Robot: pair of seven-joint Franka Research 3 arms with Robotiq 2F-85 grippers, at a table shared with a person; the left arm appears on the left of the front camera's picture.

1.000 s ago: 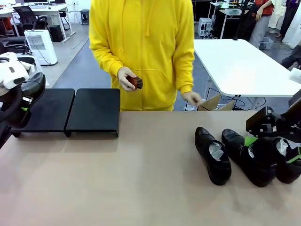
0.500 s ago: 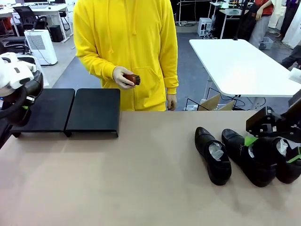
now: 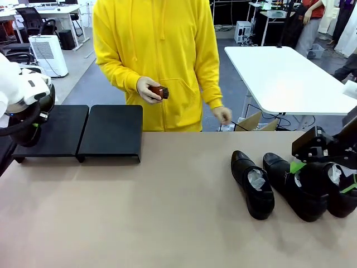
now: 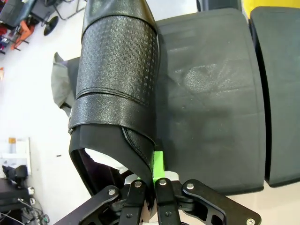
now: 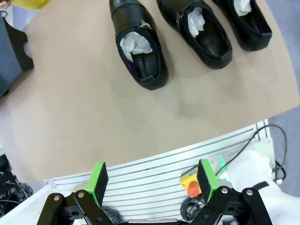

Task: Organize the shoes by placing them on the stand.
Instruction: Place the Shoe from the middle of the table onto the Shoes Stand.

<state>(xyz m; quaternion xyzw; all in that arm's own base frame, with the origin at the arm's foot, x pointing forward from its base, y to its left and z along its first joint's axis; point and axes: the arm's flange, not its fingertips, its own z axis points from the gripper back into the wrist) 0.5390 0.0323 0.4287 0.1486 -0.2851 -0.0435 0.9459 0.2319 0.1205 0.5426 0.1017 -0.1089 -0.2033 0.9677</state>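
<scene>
Found one shoe (image 4: 117,79) held at the stand (image 3: 111,131), three lying on the table (image 3: 167,218).
Saw left gripper (image 4: 152,164) clenched on that black dress shoe's heel rim, at the stand's left panel, contact unclear. Noted a person's hand (image 3: 148,89) holding a reddish-brown brush (image 3: 160,92) behind the stand. Counted three paper-stuffed dress shoes (image 3: 254,184) at right; found right gripper (image 5: 152,180) near them, jaws spread, grasping nothing.

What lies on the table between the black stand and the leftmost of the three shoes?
Nothing: the table is bare between the stand and that leftmost shoe, as the front view shows.
</scene>
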